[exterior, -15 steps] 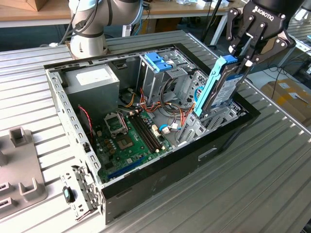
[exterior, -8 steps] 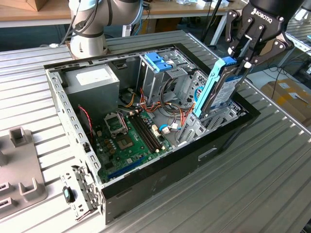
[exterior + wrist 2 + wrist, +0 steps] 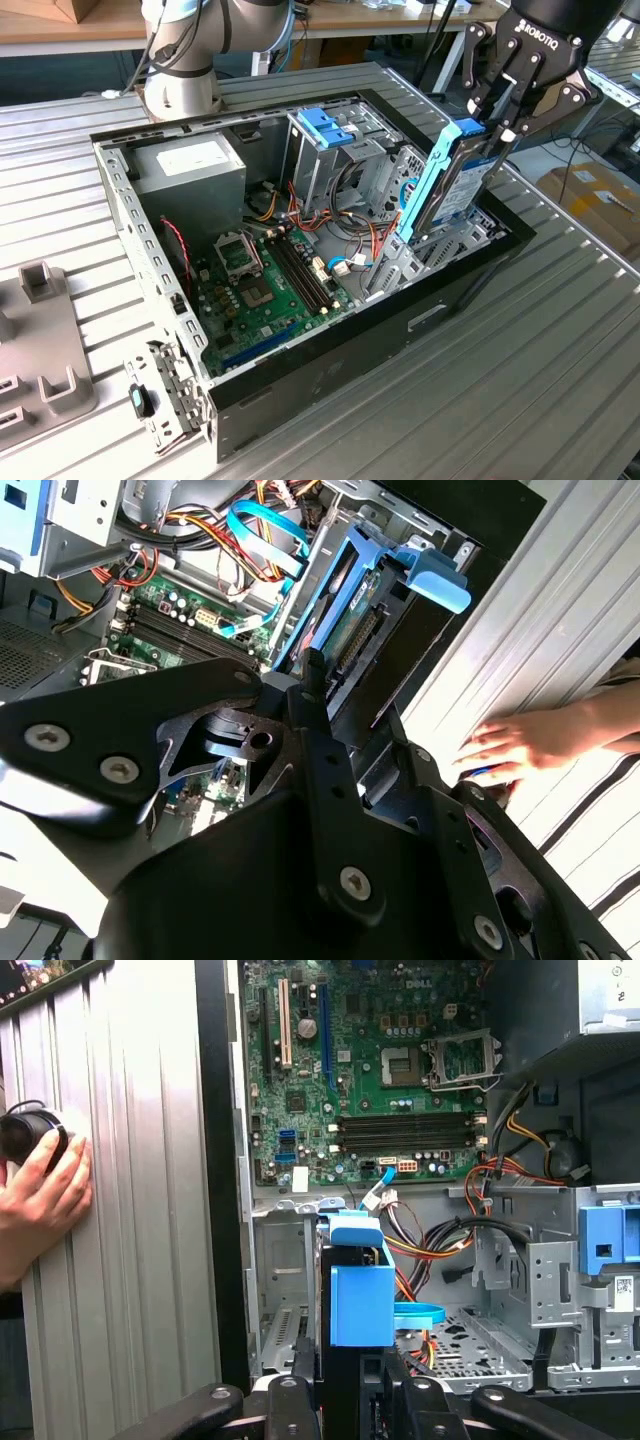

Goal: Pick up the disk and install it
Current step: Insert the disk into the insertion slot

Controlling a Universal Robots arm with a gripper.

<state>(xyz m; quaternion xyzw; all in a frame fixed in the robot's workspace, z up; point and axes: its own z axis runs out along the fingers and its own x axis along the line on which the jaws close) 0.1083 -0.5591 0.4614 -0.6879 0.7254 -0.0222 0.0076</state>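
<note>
An open black computer case lies on a ribbed metal table, its green motherboard exposed beside a grey power supply and a metal cage topped by a blue latch. A red wire runs near the case's wall. Outside the case, a grey plastic holder sits at the exterior view's left, a metal bracket lies by the near corner, and a cardboard box stands beyond the table at the exterior view's right.

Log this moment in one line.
gripper: shut on disk | disk: tilted, lower end inside case | hand: on table beside case
</note>
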